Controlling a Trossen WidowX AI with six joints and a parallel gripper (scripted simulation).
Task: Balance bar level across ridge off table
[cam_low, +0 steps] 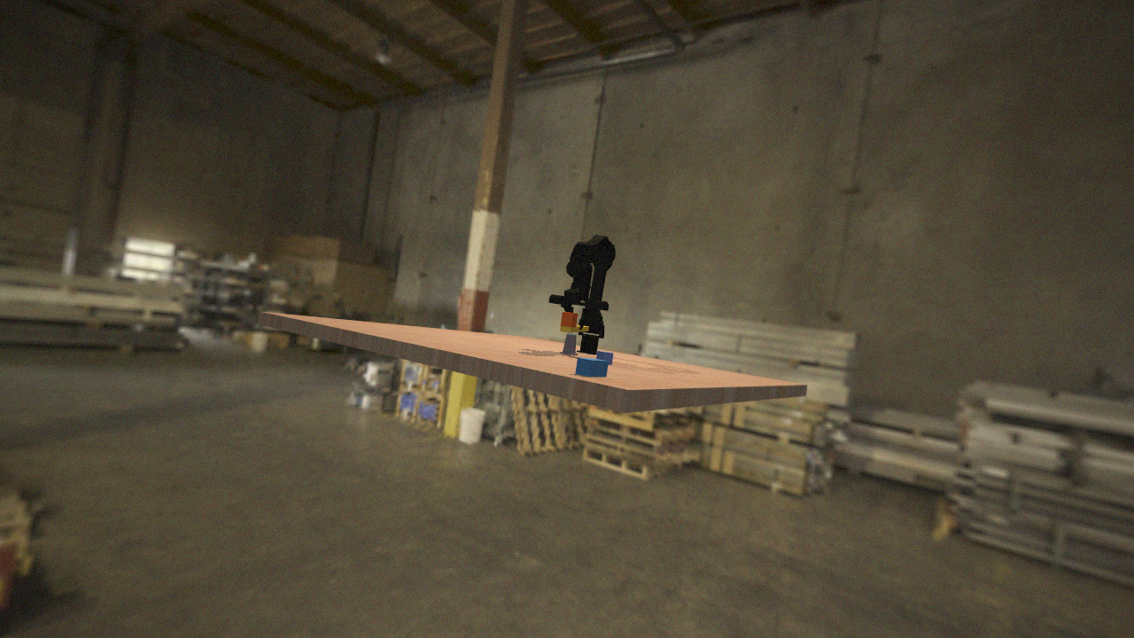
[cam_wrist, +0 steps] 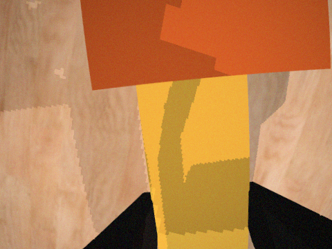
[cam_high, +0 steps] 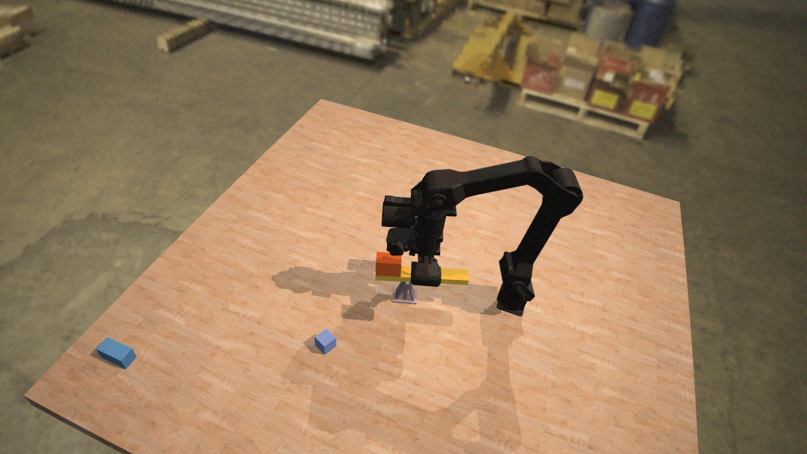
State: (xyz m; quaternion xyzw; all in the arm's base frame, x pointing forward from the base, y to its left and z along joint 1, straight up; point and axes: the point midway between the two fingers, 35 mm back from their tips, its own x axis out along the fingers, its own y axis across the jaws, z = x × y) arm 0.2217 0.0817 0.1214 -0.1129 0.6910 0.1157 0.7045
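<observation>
A yellow bar (cam_high: 454, 275) (cam_wrist: 203, 143) (cam_low: 583, 329) carries an orange block (cam_high: 388, 263) (cam_wrist: 194, 19) (cam_low: 568, 319) on its left end. My gripper (cam_high: 425, 273) is shut on the bar near its middle and holds it level. The bar sits right at the top of the small grey ridge (cam_high: 405, 292) (cam_low: 569, 344), which stands on the wooden table (cam_high: 226, 237) under the part of the bar between the gripper and the orange block. I cannot tell whether the bar touches the ridge. In the wrist view the ridge is hidden under the bar.
A small blue cube (cam_high: 325, 340) (cam_low: 604, 356) lies in front of the ridge. A blue block (cam_high: 115, 351) (cam_low: 591, 366) lies near the table's front left corner. The arm's base (cam_high: 514, 293) stands to the right of the bar.
</observation>
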